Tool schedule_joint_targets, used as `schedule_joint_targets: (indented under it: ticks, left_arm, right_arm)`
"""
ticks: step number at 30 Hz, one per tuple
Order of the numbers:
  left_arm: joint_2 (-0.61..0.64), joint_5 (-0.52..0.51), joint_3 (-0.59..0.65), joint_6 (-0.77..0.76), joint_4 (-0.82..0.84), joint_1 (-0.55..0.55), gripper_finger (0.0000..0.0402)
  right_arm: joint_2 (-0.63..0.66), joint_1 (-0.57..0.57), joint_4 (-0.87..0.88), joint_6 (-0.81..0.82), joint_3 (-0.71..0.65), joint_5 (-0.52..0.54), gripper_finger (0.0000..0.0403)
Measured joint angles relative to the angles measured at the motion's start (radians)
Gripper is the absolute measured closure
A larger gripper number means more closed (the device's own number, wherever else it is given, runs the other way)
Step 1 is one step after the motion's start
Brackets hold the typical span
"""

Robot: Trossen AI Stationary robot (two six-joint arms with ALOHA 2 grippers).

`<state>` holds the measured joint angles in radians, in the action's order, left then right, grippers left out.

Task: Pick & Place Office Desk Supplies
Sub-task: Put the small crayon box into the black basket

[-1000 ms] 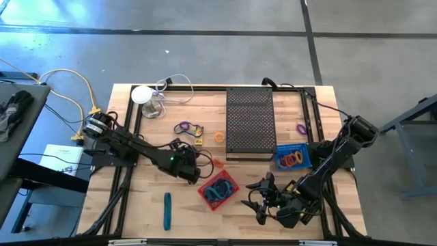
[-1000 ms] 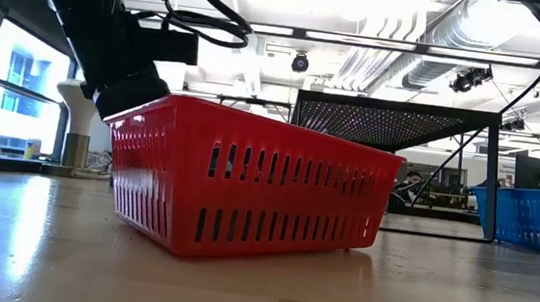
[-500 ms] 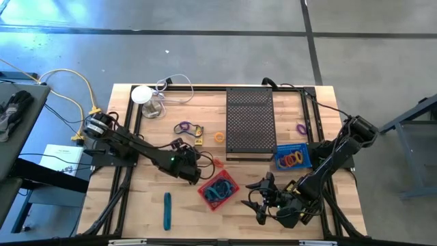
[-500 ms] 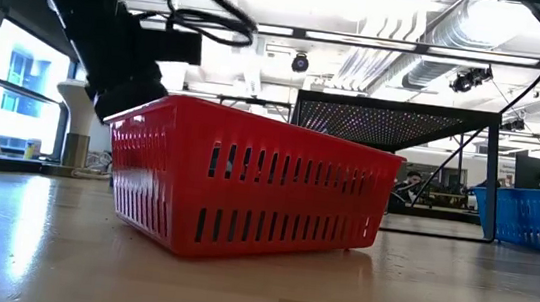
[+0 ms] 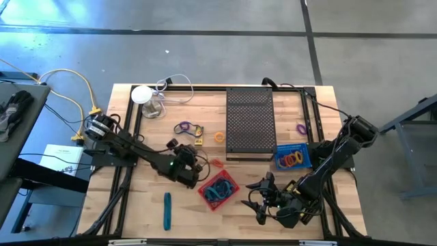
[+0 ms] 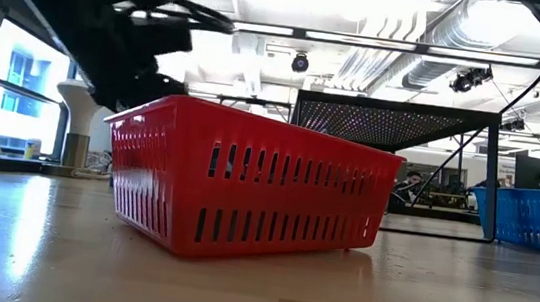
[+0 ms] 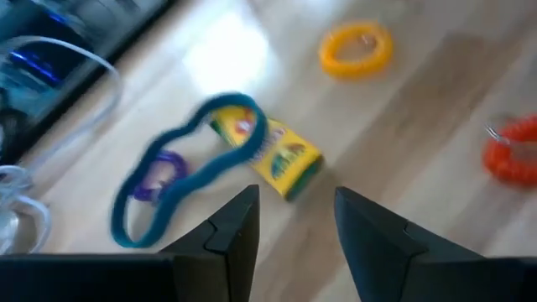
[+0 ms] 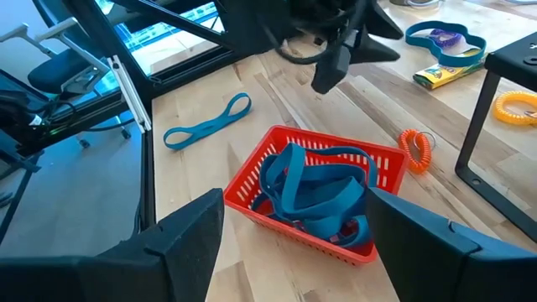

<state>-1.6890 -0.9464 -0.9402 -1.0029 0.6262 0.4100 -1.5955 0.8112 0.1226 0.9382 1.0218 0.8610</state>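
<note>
The left gripper point(image 5: 193, 162) is held low over the middle of the bench, just beside the red basket point(image 5: 218, 190); its fingers point(image 7: 233, 231) are parted with nothing between them, as the left wrist view shows. Ahead of those fingers a teal elastic loop point(image 7: 180, 168) lies partly over a small yellow packet point(image 7: 273, 153), with a purple ring point(image 7: 159, 166) inside the loop, a yellow coiled ring point(image 7: 356, 49) further off and an orange-red coiled ring point(image 7: 513, 149) to one side. The red basket is seen near the front edge of the bench, holding blue elastic loops point(image 8: 317, 195). A teal stick-shaped band point(image 5: 166, 210) lies near the front left corner. A blue basket point(image 5: 293, 157) with coloured rings stands toward the right edge, beside the black perforated tray point(image 5: 249, 121) at the back middle. A purple loop point(image 5: 300, 128) lies near the right edge. The right gripper point(image 5: 262, 205) waits near the front right corner, its fingers spread wide and empty. A white round object point(image 5: 141, 94) with a cable sits at the back left corner.
</note>
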Motion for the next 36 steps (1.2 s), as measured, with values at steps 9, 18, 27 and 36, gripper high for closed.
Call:
schedule_joint_targets:
  ticks: [9, 18, 27, 36]
  left_arm:
    - [0.000, -0.083, 0.103, -0.139, -0.054, 0.104, 0.0254]
    - [0.000, 0.079, 0.204, 0.215, -0.535, 0.087, 0.0254]
    - [0.000, -0.116, 0.381, 0.090, -0.905, 0.092, 0.0254]
    - [0.001, -0.152, 0.395, 0.161, -0.962, 0.061, 0.0254]
  right_arm:
    - [0.000, 0.000, 0.001, 0.000, 0.000, -0.010, 0.0127]
    - [0.000, -0.008, 0.001, -0.001, 0.000, -0.007, 0.0127]
    - [0.000, -0.005, 0.001, 0.000, 0.000, -0.008, 0.0127]
    - [0.000, -0.006, 0.001, 0.000, 0.000, -0.008, 0.0127]
